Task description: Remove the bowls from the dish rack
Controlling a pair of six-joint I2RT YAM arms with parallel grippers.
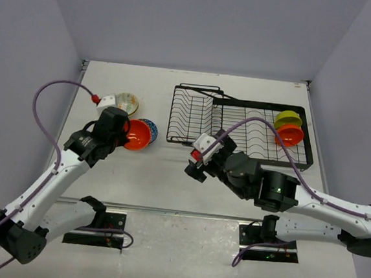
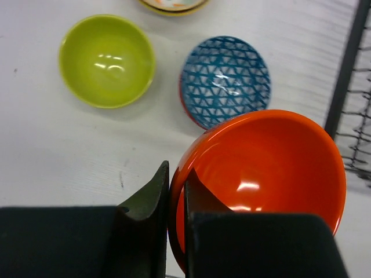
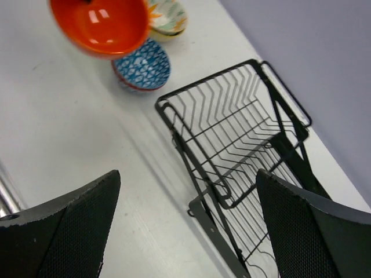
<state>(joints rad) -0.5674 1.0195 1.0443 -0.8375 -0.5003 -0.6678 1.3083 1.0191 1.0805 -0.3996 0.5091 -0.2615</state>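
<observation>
Grasping the near rim of a glossy round orange ceramic bowl (image 2: 266,168) with the left hand (image 2: 177,174): clenched, one finger inside the wall and one outside. The bowl's base has not met the white worktop (image 1: 156,175). Just beyond it, already out on the worktop: a blue triangle-patterned bowl (image 2: 225,78), a plain lime-green bowl (image 2: 107,61), and the edge of a cream floral bowl (image 2: 171,4).

Probably mid-placement. Lower slowly into the bare patch beside the blue triangle-patterned bowl, not onto it. Level the base first, since a rim pinch lets a bowl swing. Let go only once seated, then lift straight up.

Send the right hand (image 3: 188,174), spread wide and grasping nothing above the worktop before the black wire dish rack (image 1: 194,117), toward the rack's far right end, where a second lime-green bowl (image 1: 287,118) and a second orange bowl (image 1: 291,134) lean together.
</observation>
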